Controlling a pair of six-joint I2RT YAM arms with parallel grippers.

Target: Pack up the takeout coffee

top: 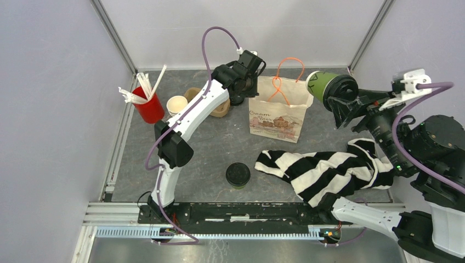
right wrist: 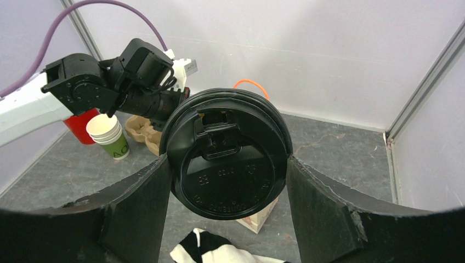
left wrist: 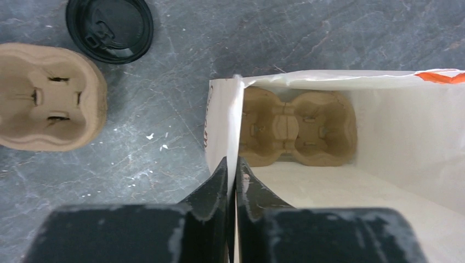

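Here's the left gripper (left wrist: 232, 171) pinching the paper bag (left wrist: 222, 120) by its left rim, the mouth gaping wide. The right gripper (right wrist: 225, 164) is clasping a lidded green cup (top: 322, 85) on its side, hovering just right of the bag. "Cream" is showing on the bag's front.

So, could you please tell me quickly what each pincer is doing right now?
Left pincer: closed on the paper bag at its rim.
Right pincer: holding a lidded green cup.
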